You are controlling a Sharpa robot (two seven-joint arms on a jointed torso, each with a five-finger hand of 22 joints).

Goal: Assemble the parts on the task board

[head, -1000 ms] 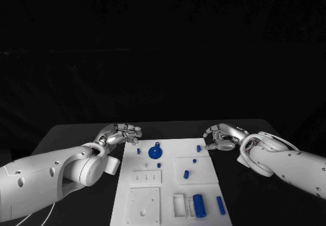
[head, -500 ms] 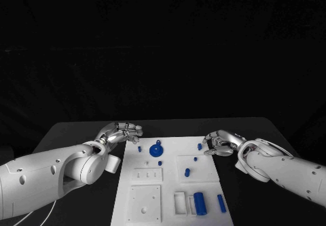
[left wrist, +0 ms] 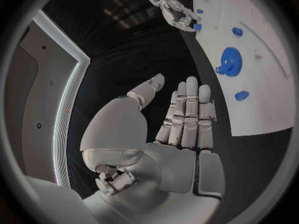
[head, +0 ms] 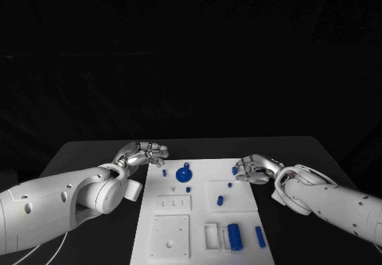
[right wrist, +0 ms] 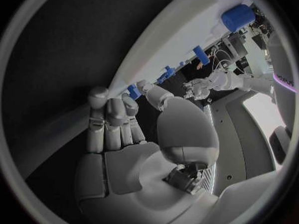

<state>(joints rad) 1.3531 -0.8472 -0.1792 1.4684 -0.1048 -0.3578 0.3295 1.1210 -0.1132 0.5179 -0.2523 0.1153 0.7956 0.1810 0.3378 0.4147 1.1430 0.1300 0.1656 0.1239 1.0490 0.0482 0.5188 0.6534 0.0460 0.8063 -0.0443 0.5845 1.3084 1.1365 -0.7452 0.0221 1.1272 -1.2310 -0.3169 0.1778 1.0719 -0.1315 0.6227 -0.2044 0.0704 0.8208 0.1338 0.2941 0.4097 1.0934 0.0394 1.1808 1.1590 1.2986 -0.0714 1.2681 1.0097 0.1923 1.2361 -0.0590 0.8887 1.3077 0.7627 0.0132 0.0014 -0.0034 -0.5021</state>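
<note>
- Two hands are flanking the far end of the board (head: 159, 243), which is lying on the black table (head: 79, 152).
- Left hand (head: 145, 154) is hovering just off the board's 11 o'clock corner; in the left wrist view its fingers (left wrist: 187, 112) are lying straight and side by side, thumb apart, holding nothing.
- Right hand (head: 256, 168) is sitting at the board's 1 o'clock edge, fingers curled over the rim beside a small blue peg (head: 235, 170).
- In the right wrist view the fingertips (right wrist: 112, 104) are resting against the board's edge, just beside that peg (right wrist: 133, 91); whether they are gripping it, I cannot tell.
- A blue gear (head: 183, 176) is lying flat near the board's 12 o'clock end, between the two hands and apart from both.
- Small blue pegs are standing around it: one (head: 164, 173) at the gear's 9 o'clock, another (head: 189, 189) at its 5 o'clock.
- Two more blue pieces (head: 221, 201) are sitting on the raised square panel at the board's centre-right.
- A large blue cylinder (head: 234, 235) is lying in a white holder at the board's 5 o'clock, with a slimmer blue bar (head: 259, 236) just beside it toward 3 o'clock.
</note>
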